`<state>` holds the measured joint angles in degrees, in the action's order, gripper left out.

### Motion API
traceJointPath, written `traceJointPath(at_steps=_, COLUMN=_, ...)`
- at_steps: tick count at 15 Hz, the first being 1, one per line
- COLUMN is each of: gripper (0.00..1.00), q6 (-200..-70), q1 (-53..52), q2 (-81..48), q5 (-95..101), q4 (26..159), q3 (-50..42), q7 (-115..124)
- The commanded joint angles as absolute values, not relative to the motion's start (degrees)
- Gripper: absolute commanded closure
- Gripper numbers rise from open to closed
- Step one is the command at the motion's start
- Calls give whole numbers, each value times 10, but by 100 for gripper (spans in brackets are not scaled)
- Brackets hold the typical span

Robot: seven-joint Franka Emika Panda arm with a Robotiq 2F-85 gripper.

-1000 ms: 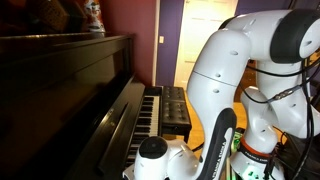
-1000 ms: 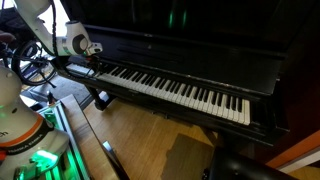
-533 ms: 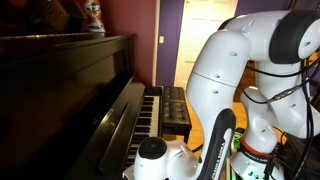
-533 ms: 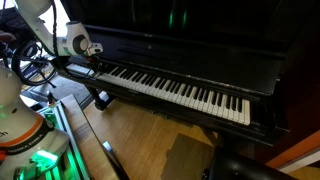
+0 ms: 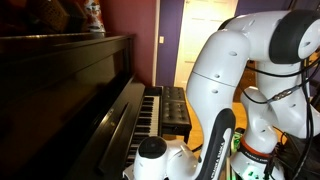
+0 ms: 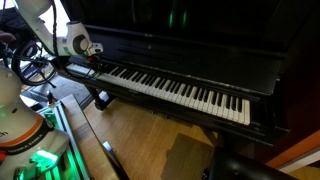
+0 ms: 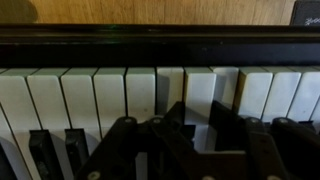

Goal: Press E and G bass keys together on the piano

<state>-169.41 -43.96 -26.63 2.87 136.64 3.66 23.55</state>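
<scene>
The piano (image 6: 200,45) is a dark glossy upright with a long row of white and black keys; it also shows in an exterior view (image 5: 80,90). My gripper (image 6: 92,60) is at the bass end of the keyboard, down at the keys. In the wrist view the white keys (image 7: 110,95) fill the lower part of the frame, and my gripper (image 7: 200,112) is open, its two dark fingertips spread about one white key apart and lying over the white keys. I cannot tell whether the keys are pushed down. In an exterior view the gripper is out of frame.
A small black padded bench (image 5: 176,108) stands in front of the keyboard and shows dimly in an exterior view (image 6: 190,158). The robot base with a green light (image 6: 40,160) and cables are beside the bass end. Wooden floor (image 6: 130,130) lies below.
</scene>
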Motion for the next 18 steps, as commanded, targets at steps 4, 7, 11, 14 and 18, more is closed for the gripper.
traceJointPath(at_steps=4, gripper=27, q6=-1680, q1=-485, q2=-219, q5=36, q4=1390, q3=7, q7=261)
traceJointPath(at_steps=7, gripper=3, q6=-1669, q1=-485, q2=-189, q5=28, q4=1399, q3=25, q7=255)
traceJointPath(at_steps=11, gripper=0, q6=-1612, q1=-489, q2=-111, q5=37, q4=1428, q3=38, q7=278)
traceJointPath(at_steps=14, gripper=0, q6=-1542, q1=-455, q2=-27, q5=13, q4=1460, q3=87, q7=263)
traceJointPath(at_steps=18, gripper=0, q6=-1385, q1=-413, q2=104, q5=-21, q4=1494, q3=139, q7=252)
